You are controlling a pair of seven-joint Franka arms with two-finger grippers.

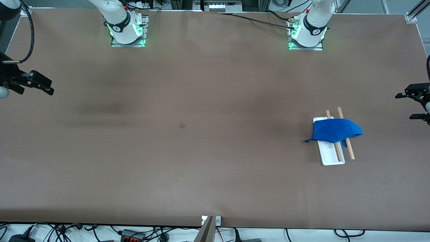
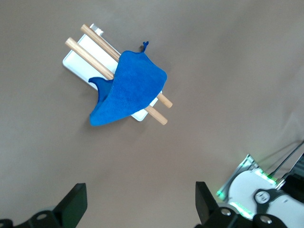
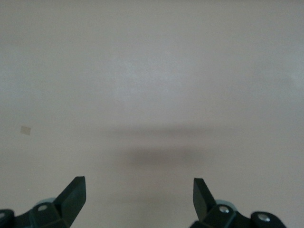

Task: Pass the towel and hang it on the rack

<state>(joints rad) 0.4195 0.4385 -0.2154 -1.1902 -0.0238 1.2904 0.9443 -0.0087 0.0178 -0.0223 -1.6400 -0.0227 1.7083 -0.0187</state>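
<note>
The blue towel (image 1: 336,131) lies draped over both rods of the rack (image 1: 331,161) (soft, light cloth, best pinched at a loose corner). Left pincer (image 1: 414,107) hovers open near the rack; right pincer (image 1: 35,86) waits open, well apart.

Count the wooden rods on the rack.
2. Both rods run side by side over the rack's white tray: one above the tray, the other along its edge toward the left arm's end. The blue towel covers their middles.
</note>
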